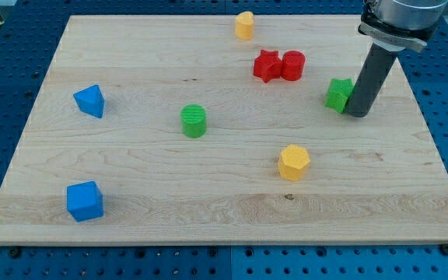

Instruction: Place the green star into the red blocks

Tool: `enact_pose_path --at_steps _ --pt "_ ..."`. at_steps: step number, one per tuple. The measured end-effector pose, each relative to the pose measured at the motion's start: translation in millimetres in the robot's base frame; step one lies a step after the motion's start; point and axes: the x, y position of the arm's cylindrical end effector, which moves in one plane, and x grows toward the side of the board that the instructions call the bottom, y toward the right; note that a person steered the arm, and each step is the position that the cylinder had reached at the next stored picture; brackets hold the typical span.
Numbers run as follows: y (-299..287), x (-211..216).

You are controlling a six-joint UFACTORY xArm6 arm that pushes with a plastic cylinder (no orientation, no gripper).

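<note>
Beside green star (pixel 337 94), my tip (pixel 357 113) touching

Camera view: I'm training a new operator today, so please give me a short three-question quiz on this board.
1. True or false: my tip is right beside the green star, on its right in the view.
2. Which block lies nearest the view's top? A) yellow block B) green cylinder C) blue cube
3. Fill in: the red star and red cylinder sit to the green star's upper ____ in the view.

Key: 1 true; 2 A; 3 left.
</note>
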Motion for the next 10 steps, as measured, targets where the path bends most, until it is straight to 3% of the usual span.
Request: enact_pose_path --at_steps 3,4,10 --pt "22 -10" --pt "-5 -34" --pt "-62 -32"
